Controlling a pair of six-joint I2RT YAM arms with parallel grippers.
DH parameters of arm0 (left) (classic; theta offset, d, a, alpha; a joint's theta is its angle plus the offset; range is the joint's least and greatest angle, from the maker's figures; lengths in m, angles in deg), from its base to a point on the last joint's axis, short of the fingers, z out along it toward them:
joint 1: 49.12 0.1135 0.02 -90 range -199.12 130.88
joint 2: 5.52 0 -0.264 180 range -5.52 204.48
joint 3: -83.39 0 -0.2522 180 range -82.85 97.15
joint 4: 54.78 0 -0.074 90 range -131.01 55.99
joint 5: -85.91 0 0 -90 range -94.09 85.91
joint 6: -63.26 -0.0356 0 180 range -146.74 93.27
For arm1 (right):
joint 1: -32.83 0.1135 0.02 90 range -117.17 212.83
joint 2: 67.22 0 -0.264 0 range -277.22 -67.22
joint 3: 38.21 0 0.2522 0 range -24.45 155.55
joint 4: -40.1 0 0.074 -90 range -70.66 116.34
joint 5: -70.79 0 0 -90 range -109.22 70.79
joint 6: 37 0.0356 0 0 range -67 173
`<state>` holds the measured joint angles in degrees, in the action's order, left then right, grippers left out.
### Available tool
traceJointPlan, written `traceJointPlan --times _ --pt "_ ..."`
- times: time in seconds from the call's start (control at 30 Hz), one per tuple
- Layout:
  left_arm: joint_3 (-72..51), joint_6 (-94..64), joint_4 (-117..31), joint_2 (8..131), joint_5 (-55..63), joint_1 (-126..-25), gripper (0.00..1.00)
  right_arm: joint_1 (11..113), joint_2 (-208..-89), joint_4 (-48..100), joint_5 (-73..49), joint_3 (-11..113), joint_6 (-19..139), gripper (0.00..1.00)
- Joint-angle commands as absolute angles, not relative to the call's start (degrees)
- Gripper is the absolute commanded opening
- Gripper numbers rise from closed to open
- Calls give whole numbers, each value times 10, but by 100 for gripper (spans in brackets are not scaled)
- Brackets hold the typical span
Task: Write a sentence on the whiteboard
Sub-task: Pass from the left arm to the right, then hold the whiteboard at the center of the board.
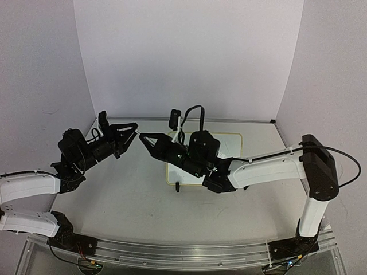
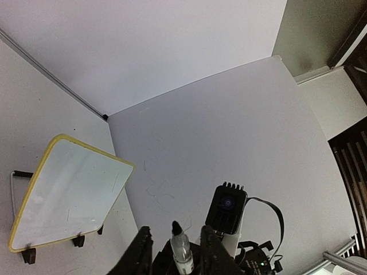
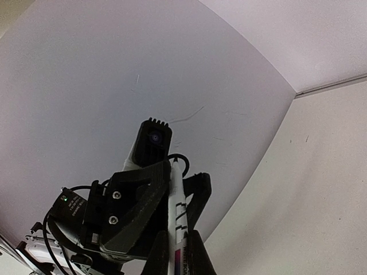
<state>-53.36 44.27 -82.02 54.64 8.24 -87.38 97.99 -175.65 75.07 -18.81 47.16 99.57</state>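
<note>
Marker (image 3: pixel 176 200), slim white barrel | right gripper (image 3: pixel 179 253) clamped | whiteboard (image 2: pixel 69 189) glossy, yellow-rimmed

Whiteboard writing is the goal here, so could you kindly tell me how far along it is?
Done: the marker is off the table, gripped in the right tool, its far end between the fingers of the left tool. In hand: seemingly a mid-air handover or uncapping. Left: the whiteboard looks blank, so all the writing remains.
</note>
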Motion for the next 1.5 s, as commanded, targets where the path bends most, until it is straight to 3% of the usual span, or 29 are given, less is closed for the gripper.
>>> traceJointPlan --times 0.0,0.1,0.17,0.47,0.63,0.8,1.1,1.47 --pt "-517 394 -738 522 113 -874 60 979 -1698 742 -254 437 957 0" --pt "-485 346 -650 510 145 -873 79 979 -1652 635 -298 430 915 0" --pt "-461 308 -585 502 168 -873 84 979 -1611 552 -334 428 882 0" --pt "-346 101 -271 547 300 -827 87 967 -1460 361 -347 393 769 0" --pt "-256 -26 -172 630 347 -779 87 879 -1400 325 -203 349 776 0" --pt "-193 -74 -189 717 377 -739 86 809 -1370 324 -86 315 768 0" --pt "-122 -112 -275 823 276 -738 88 756 -1391 365 -34 271 770 0" --pt "-72 -158 -391 967 444 -741 82 789 -1456 414 -101 260 793 0"
